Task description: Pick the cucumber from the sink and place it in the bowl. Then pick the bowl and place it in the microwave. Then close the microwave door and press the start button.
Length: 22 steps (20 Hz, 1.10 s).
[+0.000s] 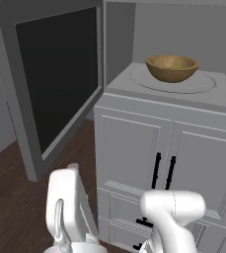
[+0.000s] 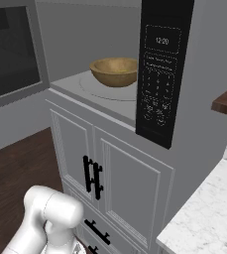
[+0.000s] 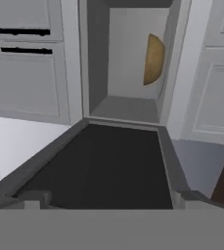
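Now the bowl (image 1: 172, 68) rests on the microwave (image 1: 183, 29) turntable; the microwave door (image 1: 55, 79) stands open at nine o'clock, awaiting closure. The gripper (image 3: 108, 202) is spread wide, empty.

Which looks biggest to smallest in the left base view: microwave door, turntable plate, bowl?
1. microwave door, by far the largest, though it swings open toward the camera, which enlarges it.
2. turntable plate, wider than the bowl.
3. bowl, sitting on the plate.
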{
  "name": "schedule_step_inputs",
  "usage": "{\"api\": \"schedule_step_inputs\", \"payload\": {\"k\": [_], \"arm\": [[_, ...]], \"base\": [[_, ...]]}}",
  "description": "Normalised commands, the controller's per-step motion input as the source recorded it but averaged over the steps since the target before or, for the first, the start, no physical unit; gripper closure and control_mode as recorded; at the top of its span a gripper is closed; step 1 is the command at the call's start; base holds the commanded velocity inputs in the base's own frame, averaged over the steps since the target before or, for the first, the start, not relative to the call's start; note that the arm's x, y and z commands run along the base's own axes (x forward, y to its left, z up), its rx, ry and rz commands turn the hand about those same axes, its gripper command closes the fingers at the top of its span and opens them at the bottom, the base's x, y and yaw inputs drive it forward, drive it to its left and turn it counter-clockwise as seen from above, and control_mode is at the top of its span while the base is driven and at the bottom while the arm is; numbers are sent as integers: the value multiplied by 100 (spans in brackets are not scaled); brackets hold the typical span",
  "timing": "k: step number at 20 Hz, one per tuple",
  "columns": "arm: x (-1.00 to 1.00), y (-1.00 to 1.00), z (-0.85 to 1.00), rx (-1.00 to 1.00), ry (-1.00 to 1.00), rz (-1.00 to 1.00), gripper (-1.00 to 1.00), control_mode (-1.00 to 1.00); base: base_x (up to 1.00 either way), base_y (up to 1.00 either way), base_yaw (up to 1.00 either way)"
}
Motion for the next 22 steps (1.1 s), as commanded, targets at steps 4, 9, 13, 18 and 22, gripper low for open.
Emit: {"api": "schedule_step_inputs", "payload": {"k": [4, 9, 13, 18, 22], "arm": [[34, 70, -70, 8, -10, 0, -100, -100], [60, 71, -70, 7, -9, 0, -100, -100], [68, 50, -40, 4, 0, 0, -100, -100], [55, 64, -48, 6, 0, -3, -100, -100], [49, 65, -49, 9, 0, -1, -100, -100]], "base": [[0, 0, 0], [0, 0, 0], [0, 0, 0], [0, 0, 0], [0, 0, 0]]}}
